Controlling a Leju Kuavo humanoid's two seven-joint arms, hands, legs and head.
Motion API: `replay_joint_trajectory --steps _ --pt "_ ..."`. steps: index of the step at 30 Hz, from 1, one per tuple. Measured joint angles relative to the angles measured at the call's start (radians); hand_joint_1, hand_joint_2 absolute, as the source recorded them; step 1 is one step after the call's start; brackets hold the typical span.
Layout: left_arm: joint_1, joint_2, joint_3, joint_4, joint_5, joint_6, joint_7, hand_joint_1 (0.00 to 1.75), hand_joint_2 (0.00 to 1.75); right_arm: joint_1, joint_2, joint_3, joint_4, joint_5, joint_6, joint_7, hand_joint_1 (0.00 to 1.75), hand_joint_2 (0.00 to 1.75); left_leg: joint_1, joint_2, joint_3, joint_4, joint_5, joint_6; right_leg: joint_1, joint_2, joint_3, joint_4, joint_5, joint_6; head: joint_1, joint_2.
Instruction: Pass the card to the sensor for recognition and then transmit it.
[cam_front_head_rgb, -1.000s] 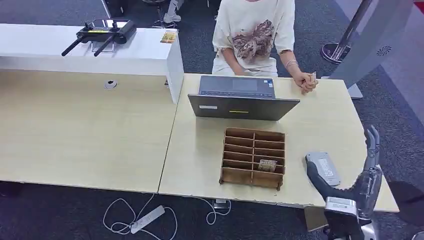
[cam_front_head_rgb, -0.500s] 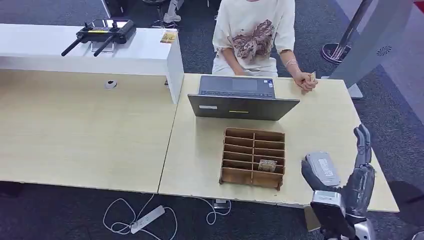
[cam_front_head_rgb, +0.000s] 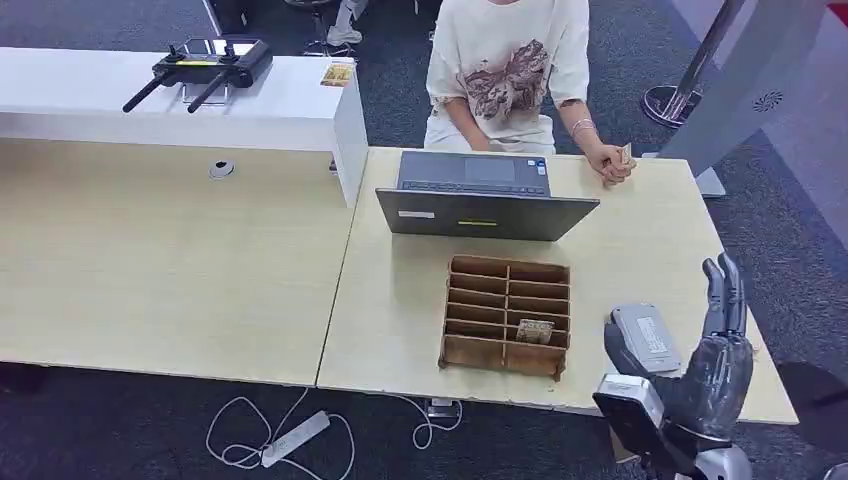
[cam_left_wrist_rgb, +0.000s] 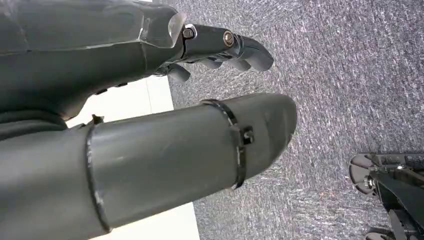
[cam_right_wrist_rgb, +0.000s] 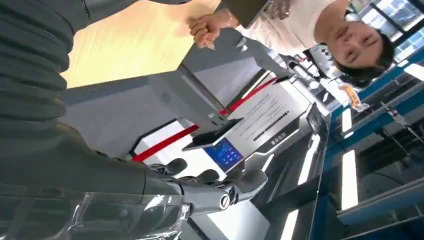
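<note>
At the lower right of the head view, the right robot hand (cam_front_head_rgb: 722, 345) hovers empty with fingers extended beside the grey sensor (cam_front_head_rgb: 646, 338). A card (cam_front_head_rgb: 535, 331) stands in the wooden organizer (cam_front_head_rgb: 506, 314) on the table (cam_front_head_rgb: 640, 250). The left robot hand (cam_left_wrist_rgb: 150, 105) holds nothing, fingers loosely apart.

No lettering is coming through clearly enough to read. The grey sensor (cam_front_head_rgb: 646, 338), lying just right of the wooden organizer (cam_front_head_rgb: 505, 315), is carrying a pale label whose print is blurring out. The laptop (cam_front_head_rgb: 480, 194) beyond the organizer is showing a white sticker and a yellow strip on its lid, both illegible. In the right wrist view, a kiosk (cam_right_wrist_rgb: 260, 125) is displaying a blue screen and rows of dark print, too small to make out.
</note>
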Motion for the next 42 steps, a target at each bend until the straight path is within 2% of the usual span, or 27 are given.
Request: replay_joint_trajectory --steps 9,16,23,29,35,42 --pt "0.000 -0.002 0.000 0.000 -0.002 0.000 0.000 0.00 0.00 0.000 0.000 0.000 0.008 0.083 0.013 0.051 0.00 1.75 0.000 0.000 0.000 0.000 0.000 0.000 0.000 0.000 0.000 0.000 0.000 0.000 0.000 0.000" --pt "0.000 -0.003 0.000 0.000 -0.010 -0.002 0.001 0.00 0.00 0.003 0.000 0.004 0.017 0.159 0.142 0.130 0.00 1.75 0.000 0.000 0.000 0.000 0.000 0.000 0.000 0.000 0.000 0.000 0.000 0.000 0.000 0.000" --pt "0.000 -0.003 0.000 0.000 -0.003 -0.003 0.010 0.00 0.00 0.007 0.000 0.021 0.025 0.182 0.240 0.171 0.00 1.75 0.000 0.000 0.000 0.000 0.000 0.000 0.000 0.000 0.000 0.000 0.000 0.000 0.000 0.000" --pt "0.000 -0.003 0.000 0.000 -0.002 -0.003 0.010 0.00 0.00 0.008 -0.001 0.032 0.034 0.180 0.283 0.173 0.00 1.75 0.000 0.000 0.000 0.000 0.000 0.000 0.000 0.000 0.000 0.000 0.000 0.000 0.000 0.000" --pt "0.000 -0.003 0.000 0.000 -0.003 -0.003 0.010 0.00 0.00 0.011 -0.006 0.053 0.043 0.082 0.349 0.114 0.00 1.75 0.000 0.000 0.000 0.000 0.000 0.000 0.000 0.000 0.000 0.000 0.000 0.000 0.000 0.000" --pt "0.000 -0.005 0.000 0.000 -0.010 -0.003 0.009 0.00 0.00 0.010 -0.022 0.070 0.061 0.030 0.364 0.094 0.00 1.75 0.000 0.000 0.000 0.000 0.000 0.000 0.000 0.000 0.000 0.000 0.000 0.000 0.000 0.000"
